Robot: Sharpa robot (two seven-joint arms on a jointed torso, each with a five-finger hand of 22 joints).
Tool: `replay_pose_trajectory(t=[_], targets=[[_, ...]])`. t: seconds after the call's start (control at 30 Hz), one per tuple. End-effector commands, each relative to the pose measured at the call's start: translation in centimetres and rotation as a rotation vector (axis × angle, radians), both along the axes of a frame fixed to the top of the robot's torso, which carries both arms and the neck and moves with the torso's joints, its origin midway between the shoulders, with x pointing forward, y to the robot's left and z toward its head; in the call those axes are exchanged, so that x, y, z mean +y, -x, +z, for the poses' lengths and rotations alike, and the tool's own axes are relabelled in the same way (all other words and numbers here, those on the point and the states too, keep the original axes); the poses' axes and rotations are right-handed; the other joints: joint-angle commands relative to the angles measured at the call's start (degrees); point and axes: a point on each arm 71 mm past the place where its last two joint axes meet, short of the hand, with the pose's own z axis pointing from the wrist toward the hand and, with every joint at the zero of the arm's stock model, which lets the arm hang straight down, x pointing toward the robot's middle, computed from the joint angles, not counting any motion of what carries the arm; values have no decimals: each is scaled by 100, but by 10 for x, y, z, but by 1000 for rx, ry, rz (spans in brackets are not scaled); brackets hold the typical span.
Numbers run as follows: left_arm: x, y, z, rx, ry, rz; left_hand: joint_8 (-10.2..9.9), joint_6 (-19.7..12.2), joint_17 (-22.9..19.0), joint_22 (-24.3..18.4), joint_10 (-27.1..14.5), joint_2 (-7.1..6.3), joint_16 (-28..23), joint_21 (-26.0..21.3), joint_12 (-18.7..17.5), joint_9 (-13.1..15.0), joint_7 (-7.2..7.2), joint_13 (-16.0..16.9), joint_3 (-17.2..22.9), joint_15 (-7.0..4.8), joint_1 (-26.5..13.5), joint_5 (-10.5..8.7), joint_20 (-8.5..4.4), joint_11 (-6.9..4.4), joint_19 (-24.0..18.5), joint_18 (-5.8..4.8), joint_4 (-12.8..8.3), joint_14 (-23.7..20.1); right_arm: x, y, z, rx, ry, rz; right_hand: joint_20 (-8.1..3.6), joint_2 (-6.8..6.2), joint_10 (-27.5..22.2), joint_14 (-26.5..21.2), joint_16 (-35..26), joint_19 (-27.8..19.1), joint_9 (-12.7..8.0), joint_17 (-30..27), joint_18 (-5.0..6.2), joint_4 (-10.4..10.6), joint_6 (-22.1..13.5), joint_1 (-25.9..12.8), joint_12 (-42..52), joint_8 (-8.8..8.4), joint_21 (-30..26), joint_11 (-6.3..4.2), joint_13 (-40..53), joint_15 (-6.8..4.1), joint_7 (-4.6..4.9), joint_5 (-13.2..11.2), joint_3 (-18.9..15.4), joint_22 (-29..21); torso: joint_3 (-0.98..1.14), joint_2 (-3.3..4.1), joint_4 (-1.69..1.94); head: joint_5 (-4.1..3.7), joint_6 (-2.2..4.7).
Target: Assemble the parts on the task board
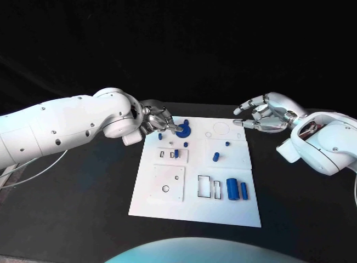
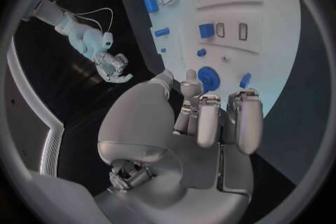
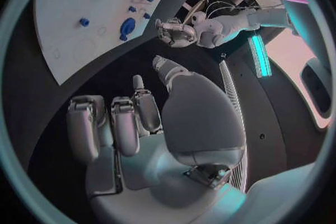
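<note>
The white task board lies in the middle of the black table. A round blue part sits near its far left corner, also seen in the left wrist view. My left hand reaches over that corner with its fingertips at the round part's edge; whether they grip it I cannot tell. Two blue cylinders lie side by side on the near right of the board. Small blue parts lie mid-board. My right hand hovers off the far right corner, fingers apart, holding nothing.
Rectangular and round recesses mark the board's near half, and a raised white plate sits at its left. A small blue piece lies just beside the round part. Black table surrounds the board on both sides.
</note>
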Motion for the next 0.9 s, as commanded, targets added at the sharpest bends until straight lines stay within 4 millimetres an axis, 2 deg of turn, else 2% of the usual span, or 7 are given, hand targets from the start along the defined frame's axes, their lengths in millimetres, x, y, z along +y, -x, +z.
replay_pose_trajectory(t=[0.03,0.3,0.33,0.47,0.9], targets=[[-3,1,-5,31,-201,-75,34,-40,1167,222,21,34,25,36,58,19,19,50,24,-21,-50,-26,7,4,88,-62,10,501,-1,-1,-1,17,1,10,13,32,-37,485,-45,251,-1,1093,10,31,38,19,-18,-3,-18,16,112,26,-5,36,13,1168,5,-16,0,6,-35],[-16,1,-5,37,-286,-132,128,-132,1194,348,34,11,40,78,231,99,33,212,-114,-1,-458,-35,25,24,146,-85,15,506,-5,-3,-2,12,13,-5,12,24,-40,483,-49,244,-1,1084,13,49,46,0,-21,-2,-28,15,108,25,-5,35,-5,1161,3,-9,-4,13,-62],[-17,1,-5,39,-292,-137,140,-137,1191,360,33,9,39,83,243,107,32,223,-135,0,-490,-35,26,24,151,-88,14,505,-6,-4,-2,12,14,-7,12,24,-40,483,-49,244,-1,1084,13,49,46,0,-21,-2,-28,15,108,25,-5,35,-5,1161,2,-8,-5,15,-88],[-22,0,-7,50,-312,-159,193,-158,1182,391,32,6,34,92,292,145,26,262,-250,-1,-641,-35,28,21,162,-93,15,501,-7,-4,-2,10,20,-10,11,19,-45,479,-55,236,-1,1070,16,56,48,-8,-26,-1,-37,15,102,25,-6,30,-13,1153,1,-9,-2,14,-101],[-31,0,-15,76,-368,-204,297,-146,1148,438,-16,89,16,107,283,217,6,220,-383,-10,-797,-31,24,8,177,-101,14,490,-9,-5,-3,9,32,-18,11,14,-66,472,-66,220,-1,1042,22,62,49,-13,-43,-2,-56,14,79,24,-7,29,-20,1138,2,-8,-4,34,-143]])
